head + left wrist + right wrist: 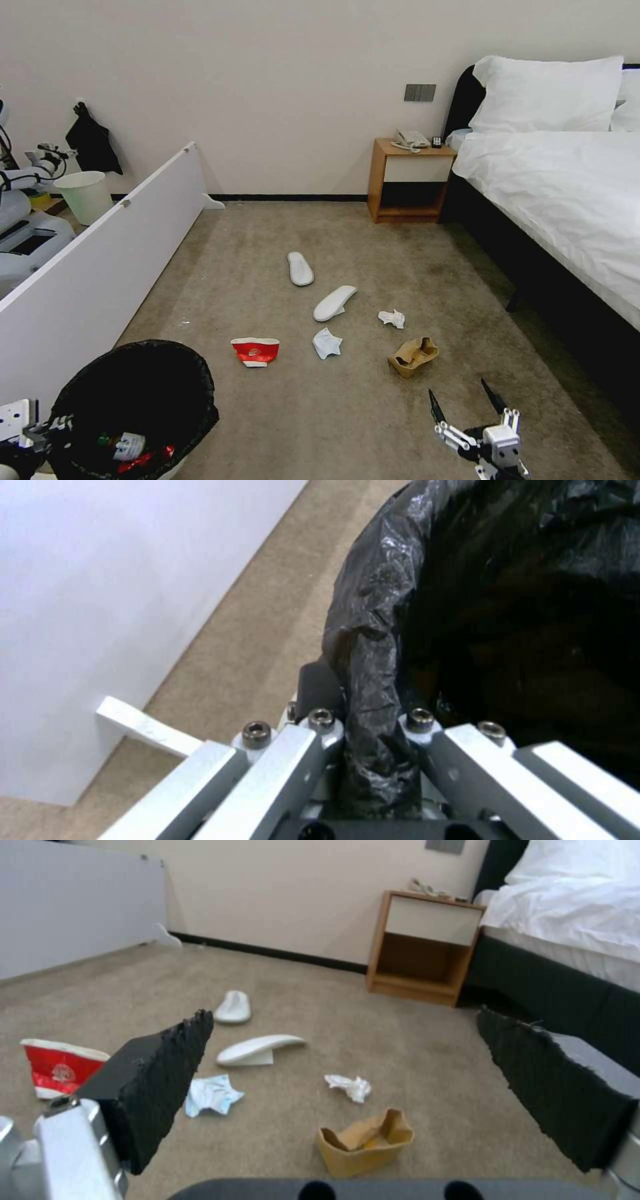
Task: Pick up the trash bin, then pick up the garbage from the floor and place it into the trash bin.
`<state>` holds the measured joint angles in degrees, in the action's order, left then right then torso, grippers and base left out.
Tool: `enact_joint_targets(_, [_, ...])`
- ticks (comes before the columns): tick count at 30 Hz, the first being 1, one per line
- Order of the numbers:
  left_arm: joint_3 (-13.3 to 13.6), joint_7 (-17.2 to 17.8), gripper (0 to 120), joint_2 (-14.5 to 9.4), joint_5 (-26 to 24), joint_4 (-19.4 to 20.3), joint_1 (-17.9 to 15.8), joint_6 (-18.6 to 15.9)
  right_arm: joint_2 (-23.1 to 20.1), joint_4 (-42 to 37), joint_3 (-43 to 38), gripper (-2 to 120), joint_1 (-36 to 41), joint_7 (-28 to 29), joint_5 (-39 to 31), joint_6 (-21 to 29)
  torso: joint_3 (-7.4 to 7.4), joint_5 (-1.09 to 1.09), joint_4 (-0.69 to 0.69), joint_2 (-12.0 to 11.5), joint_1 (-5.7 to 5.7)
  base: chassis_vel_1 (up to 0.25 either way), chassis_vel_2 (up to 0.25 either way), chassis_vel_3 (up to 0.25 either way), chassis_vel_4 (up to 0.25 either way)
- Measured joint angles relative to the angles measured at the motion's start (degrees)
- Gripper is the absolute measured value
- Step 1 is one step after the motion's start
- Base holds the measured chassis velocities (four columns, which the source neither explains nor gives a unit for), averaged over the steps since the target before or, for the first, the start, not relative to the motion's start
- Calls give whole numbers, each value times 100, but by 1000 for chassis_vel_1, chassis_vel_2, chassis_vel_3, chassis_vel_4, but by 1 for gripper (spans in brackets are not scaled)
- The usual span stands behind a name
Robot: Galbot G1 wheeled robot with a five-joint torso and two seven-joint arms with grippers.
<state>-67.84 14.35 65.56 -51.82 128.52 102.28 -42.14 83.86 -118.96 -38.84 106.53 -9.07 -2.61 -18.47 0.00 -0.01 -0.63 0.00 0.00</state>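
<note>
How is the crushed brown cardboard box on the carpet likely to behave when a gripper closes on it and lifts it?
The brown cardboard box is already dented with its top torn open, so it will probably give further under the open right gripper. It looks empty, so probably light. Its flat, crumpled sides make rolling unlikely.

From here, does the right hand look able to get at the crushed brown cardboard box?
Probably yes: the right hand hangs open just short of the cardboard box, with bare carpet between them.
</note>
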Motion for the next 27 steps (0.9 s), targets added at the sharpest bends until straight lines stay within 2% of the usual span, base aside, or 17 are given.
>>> enact_joint_targets(9, [-27, -29, 3, -39, -3, -188, -50, 0, 139, 161, -287, 100, 29, -282, -37, -192, 0, 0, 1, 0, 0, 0, 0, 0, 0])
enact_joint_targets(27, [78, -44, 3, 61, 5, -44, -26, 0, 55, 329, -344, 100, -115, -379, -171, -199, 0, 1, 1, 0, 0, 0, 0, 0, 0])
